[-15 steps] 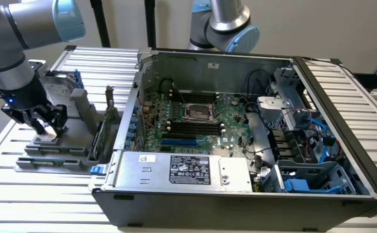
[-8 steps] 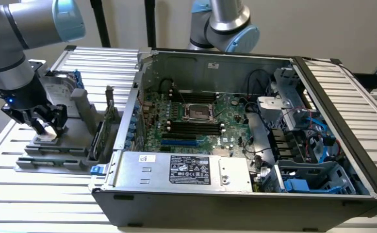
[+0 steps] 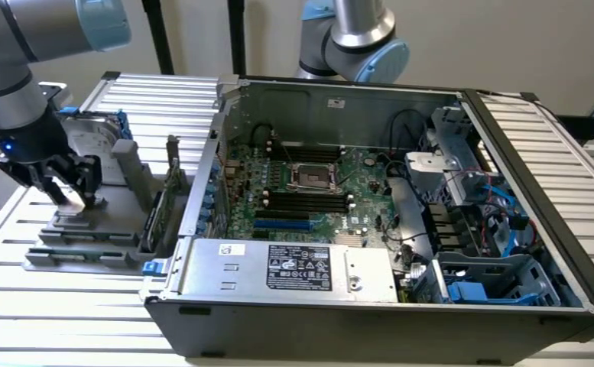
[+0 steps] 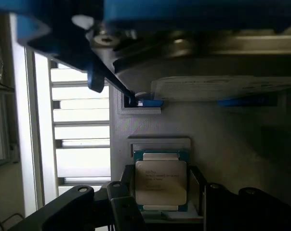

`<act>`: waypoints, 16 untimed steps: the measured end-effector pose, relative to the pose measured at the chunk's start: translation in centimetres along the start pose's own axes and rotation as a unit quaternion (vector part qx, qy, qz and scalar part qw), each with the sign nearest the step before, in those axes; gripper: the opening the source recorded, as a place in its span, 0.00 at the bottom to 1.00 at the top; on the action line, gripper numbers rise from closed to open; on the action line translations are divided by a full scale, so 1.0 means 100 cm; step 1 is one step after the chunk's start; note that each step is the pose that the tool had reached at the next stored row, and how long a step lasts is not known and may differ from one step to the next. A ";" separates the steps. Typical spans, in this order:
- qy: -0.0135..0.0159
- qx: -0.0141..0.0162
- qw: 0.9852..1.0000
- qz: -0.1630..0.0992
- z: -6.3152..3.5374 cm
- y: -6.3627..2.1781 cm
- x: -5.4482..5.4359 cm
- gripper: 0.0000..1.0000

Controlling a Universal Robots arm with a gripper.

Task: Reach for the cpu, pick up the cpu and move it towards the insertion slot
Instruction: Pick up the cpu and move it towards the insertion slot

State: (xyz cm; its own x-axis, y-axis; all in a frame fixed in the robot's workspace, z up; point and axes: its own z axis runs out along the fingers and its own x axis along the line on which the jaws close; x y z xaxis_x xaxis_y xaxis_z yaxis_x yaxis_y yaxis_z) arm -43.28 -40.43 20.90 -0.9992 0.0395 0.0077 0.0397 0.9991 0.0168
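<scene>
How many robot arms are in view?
2. One arm stands at the exterior view's left, hand over the grey rack; the other arm rises behind the computer case. More could be off-frame.

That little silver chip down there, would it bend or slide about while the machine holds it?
The cpu looks like a flat metal-capped square, so probably stiff, not floppy. Its smooth silver top hints it may be slippery. Small and thin, it is likely light, and held between the gripper's fingers it should not roll.
</scene>
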 end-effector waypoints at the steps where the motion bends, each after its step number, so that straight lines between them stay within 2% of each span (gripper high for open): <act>1: 0.000 0.000 1.000 0.000 -0.0046 0.0001 0.000 0.55; 16: 0.001 0.000 1.000 0.000 -0.0730 0.0009 -0.009 0.55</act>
State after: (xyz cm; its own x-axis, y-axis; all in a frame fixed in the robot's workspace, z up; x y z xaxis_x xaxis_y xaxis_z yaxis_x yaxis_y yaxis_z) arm -42.32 -40.50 28.19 -0.9992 0.0396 0.0092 0.0398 0.9991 0.0167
